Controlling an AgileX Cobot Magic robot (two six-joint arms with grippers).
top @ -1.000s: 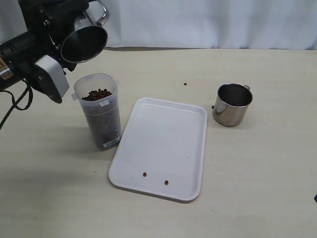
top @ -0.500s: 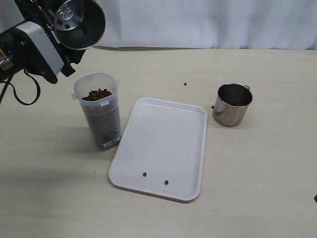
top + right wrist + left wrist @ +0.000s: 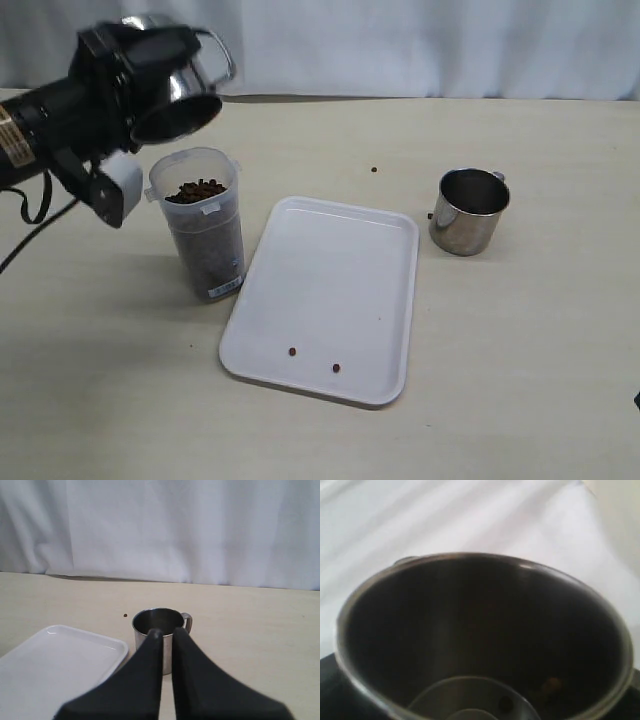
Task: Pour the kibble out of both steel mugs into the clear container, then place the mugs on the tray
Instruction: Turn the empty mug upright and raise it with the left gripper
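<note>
My left gripper [image 3: 140,80] is shut on a steel mug [image 3: 190,85] and holds it tilted, mouth [image 3: 176,118] down, just above the clear container [image 3: 208,245]. The container stands upright, filled almost to the rim with kibble [image 3: 195,190]. In the left wrist view the mug's dark inside [image 3: 485,630] fills the picture, with one brownish pellet [image 3: 551,684] low in it. The other steel mug [image 3: 468,212] stands upright right of the white tray [image 3: 340,270]. My right gripper [image 3: 167,632] is shut and empty, a little short of that mug [image 3: 141,639].
Two loose pellets [image 3: 292,352] [image 3: 336,368] lie on the tray's near end. A stray pellet [image 3: 374,169] lies on the beige table behind the tray. A white curtain [image 3: 420,45] closes off the back edge.
The left arm swung the held mug: it rose with its mouth facing the camera, then came down and tipped mouth-down over the container. The right gripper and the other mug stayed still.
</note>
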